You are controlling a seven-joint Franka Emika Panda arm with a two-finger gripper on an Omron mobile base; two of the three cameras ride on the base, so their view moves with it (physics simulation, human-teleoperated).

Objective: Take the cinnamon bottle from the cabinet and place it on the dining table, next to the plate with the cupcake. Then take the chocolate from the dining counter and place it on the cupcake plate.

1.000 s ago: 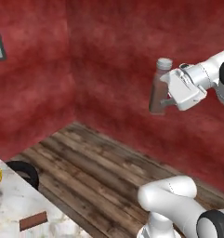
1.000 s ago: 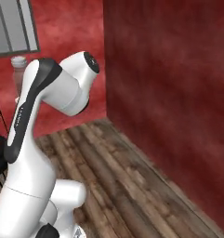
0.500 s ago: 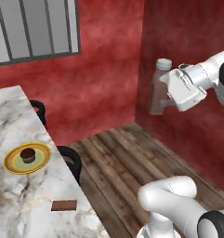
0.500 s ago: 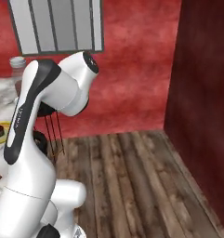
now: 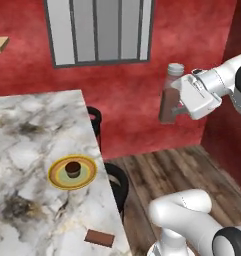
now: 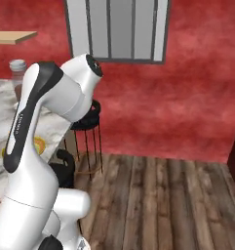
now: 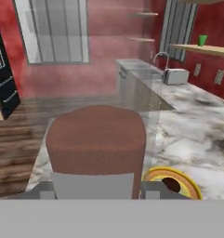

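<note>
High above the wooden floor (image 5: 157, 170), off the counter's (image 5: 27, 130) right edge, we carry the cinnamon bottle (image 5: 170, 95) upright, our jaws closed around its lower body. Down on the marble we see the yellow plate (image 5: 58, 176) with the cupcake (image 5: 73, 168) sitting at its middle, and the chocolate (image 5: 99, 238) lying flat nearer us, close to the counter's edge and apart from the plate.
</note>
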